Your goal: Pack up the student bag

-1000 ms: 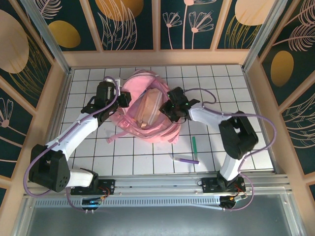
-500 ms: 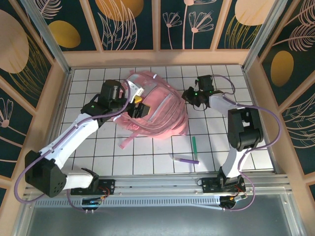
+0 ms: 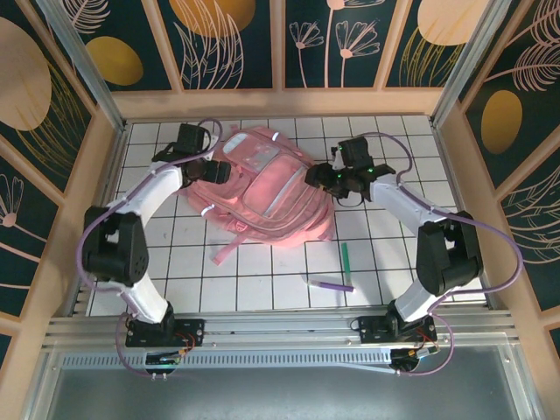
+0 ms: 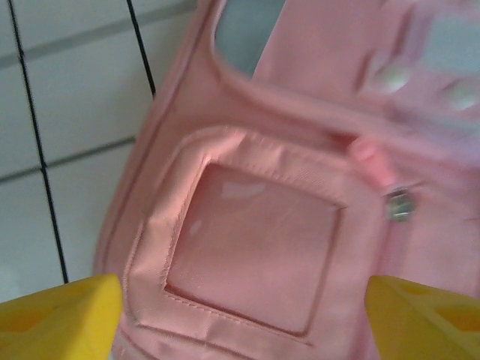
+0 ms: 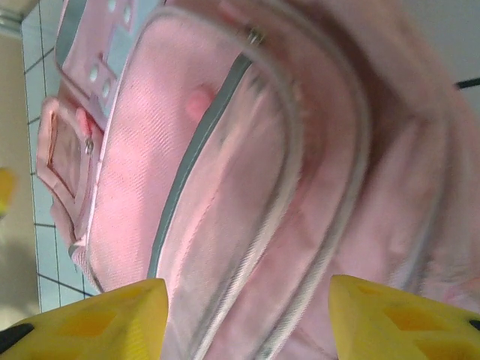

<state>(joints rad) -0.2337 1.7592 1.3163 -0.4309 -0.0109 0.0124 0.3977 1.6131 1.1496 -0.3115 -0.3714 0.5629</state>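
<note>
Our left hand (image 4: 240,319) and right hand (image 5: 247,315) gape open over the student bag (image 3: 267,197); its label window (image 4: 251,247) is too blurred to read.

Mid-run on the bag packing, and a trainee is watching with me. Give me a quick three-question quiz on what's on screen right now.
1. True or false: the large pink fabric backpack lies on the white gridded table with its pocketed front facing up.
2. Where are the slim green pen and the purple pen? A) inside the backpack B) on the table, nearer the arm bases than the backpack C) gripped and lifted
3. Fill in: the left tool and right tool both have jaws standing ____.
Key: 1 true; 2 B; 3 open.
</note>
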